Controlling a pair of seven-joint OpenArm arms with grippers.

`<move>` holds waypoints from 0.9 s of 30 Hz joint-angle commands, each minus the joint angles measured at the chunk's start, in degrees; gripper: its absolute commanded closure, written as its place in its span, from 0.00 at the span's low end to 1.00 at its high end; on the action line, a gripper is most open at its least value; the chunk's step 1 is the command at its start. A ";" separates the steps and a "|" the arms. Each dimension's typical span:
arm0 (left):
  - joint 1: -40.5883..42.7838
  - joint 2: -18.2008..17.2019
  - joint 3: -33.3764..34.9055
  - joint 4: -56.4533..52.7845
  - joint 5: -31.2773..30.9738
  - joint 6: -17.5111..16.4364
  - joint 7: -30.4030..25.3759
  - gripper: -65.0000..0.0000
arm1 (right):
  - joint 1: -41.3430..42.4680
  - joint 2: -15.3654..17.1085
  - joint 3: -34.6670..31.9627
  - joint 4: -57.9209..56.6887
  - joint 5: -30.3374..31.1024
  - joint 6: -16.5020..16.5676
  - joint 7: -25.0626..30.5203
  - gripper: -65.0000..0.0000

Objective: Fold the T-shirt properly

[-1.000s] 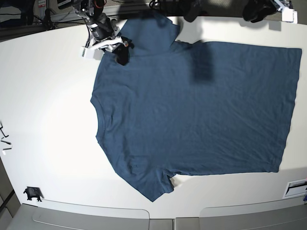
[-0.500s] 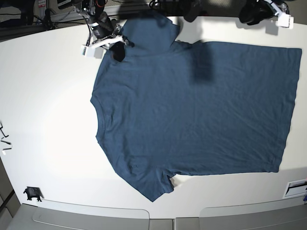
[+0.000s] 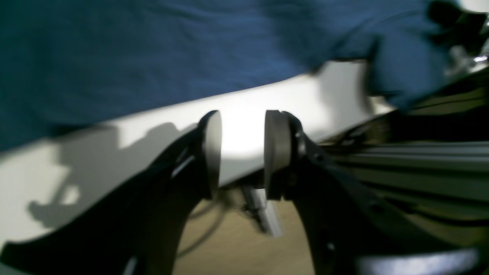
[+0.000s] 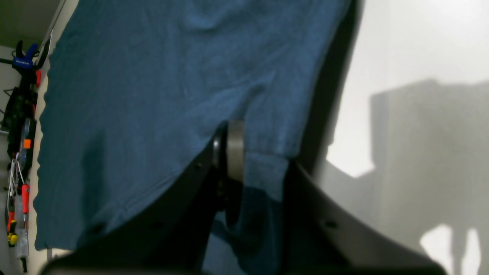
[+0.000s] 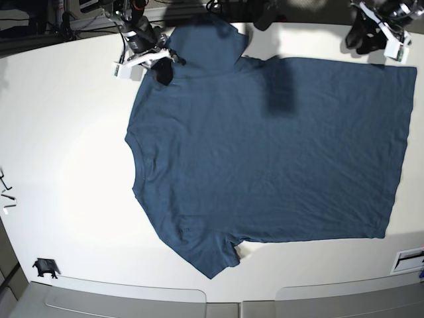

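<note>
the large dark navy-blue cotton t-shirt point(image 5: 265, 146) is spread flat on the white table point(image 5: 66, 132), one sleeve lying at the near edge. at the far edge, the shoulder by the other sleeve is pinched between the clenched fingers of the right gripper point(image 4: 259, 160). the left gripper point(image 3: 242, 152) is held apart, empty, above the far table edge.

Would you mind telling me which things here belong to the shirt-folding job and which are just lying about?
Part of the job:
- T-shirt
- right gripper, shut on the shirt by its sleeve
- left gripper, open above the table edge

Just lying about:
- small black clip
- label
- white table
</note>
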 commanded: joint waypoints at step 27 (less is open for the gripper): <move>-28.33 -21.97 -2.10 -54.38 -3.17 8.70 -6.51 0.74 | -0.52 0.13 0.09 0.31 -0.50 -0.55 -1.09 1.00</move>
